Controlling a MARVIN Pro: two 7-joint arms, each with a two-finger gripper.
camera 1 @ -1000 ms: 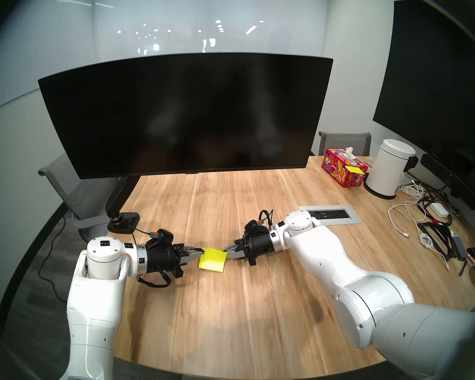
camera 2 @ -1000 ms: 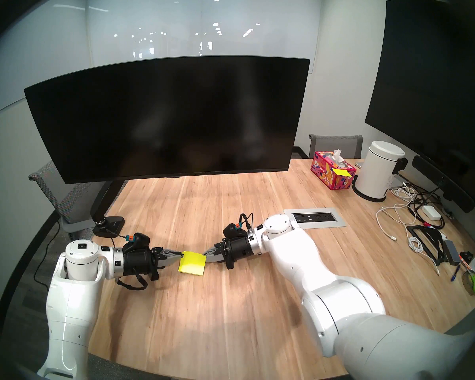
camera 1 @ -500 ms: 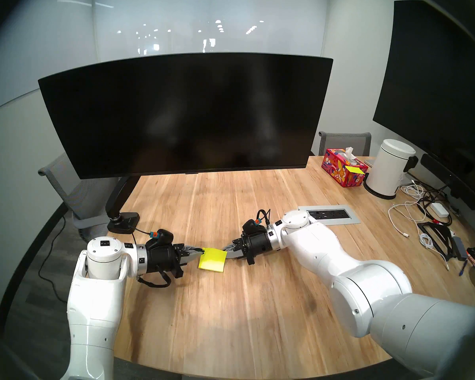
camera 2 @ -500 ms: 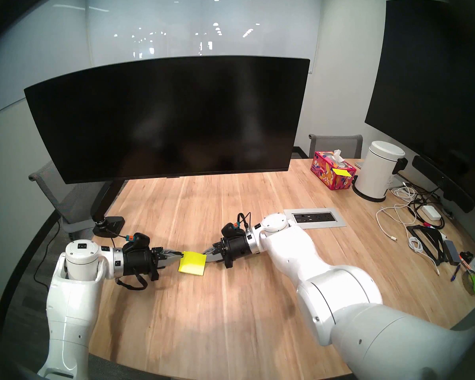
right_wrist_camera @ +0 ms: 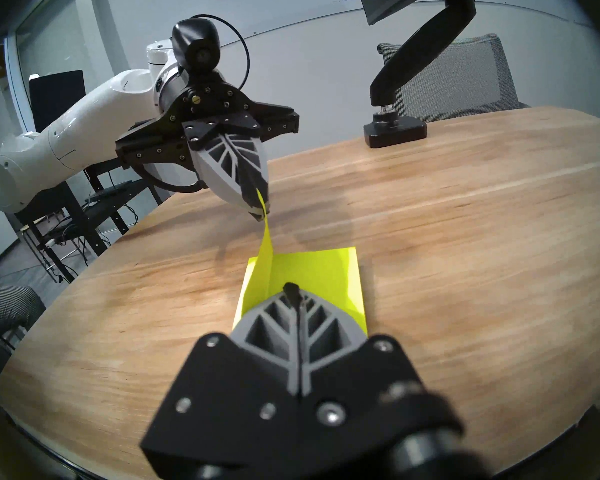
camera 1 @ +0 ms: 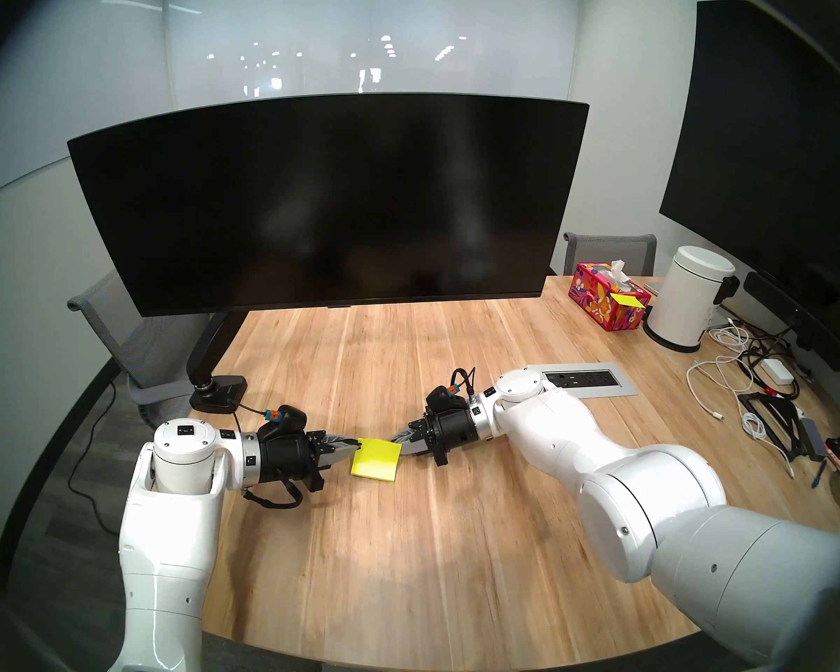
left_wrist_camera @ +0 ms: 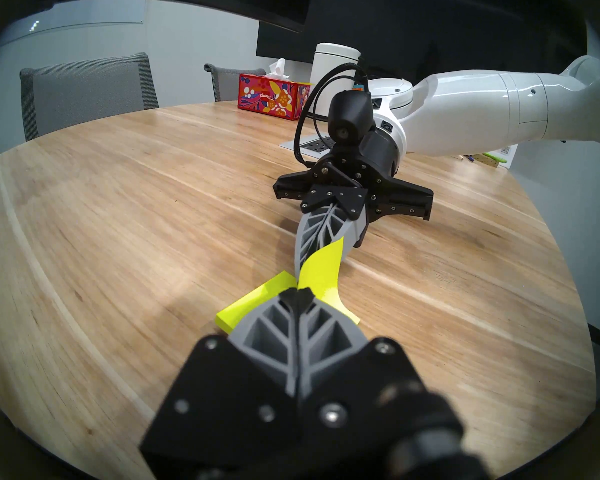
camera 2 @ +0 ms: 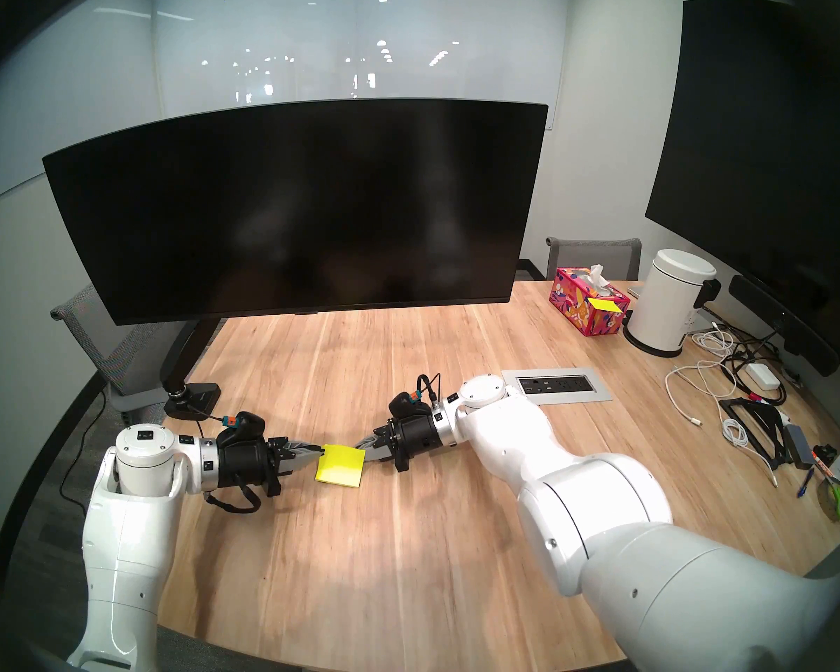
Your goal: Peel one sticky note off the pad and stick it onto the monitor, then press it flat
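Observation:
The yellow pad (camera 1: 375, 460) (camera 2: 339, 465) lies flat on the wooden table between my two grippers. My left gripper (camera 1: 357, 445) (left_wrist_camera: 297, 290) (right_wrist_camera: 258, 212) is shut on a corner of the top sticky note (right_wrist_camera: 266, 247) (left_wrist_camera: 321, 271). That sheet curls up off the pad (right_wrist_camera: 326, 275) (left_wrist_camera: 253, 304) while its other edge stays attached. My right gripper (camera 1: 398, 440) (right_wrist_camera: 293, 290) is shut with nothing in it, tips resting on the pad's right edge. The wide curved black monitor (camera 1: 326, 205) (camera 2: 292, 210) stands behind, with no note on it.
The monitor arm's base (camera 1: 219, 390) sits at the table's left edge. A power outlet panel (camera 1: 583, 379) lies behind my right wrist. A tissue box (camera 1: 607, 302), white bin (camera 1: 689, 302) and tangled cables (camera 1: 728, 380) fill the right side, under a big flat display (camera 1: 772, 147).
My right arm's elbow has swung left and its wrist has shifted slightly left and back, tips still at the pad. Left arm and pad have not moved.

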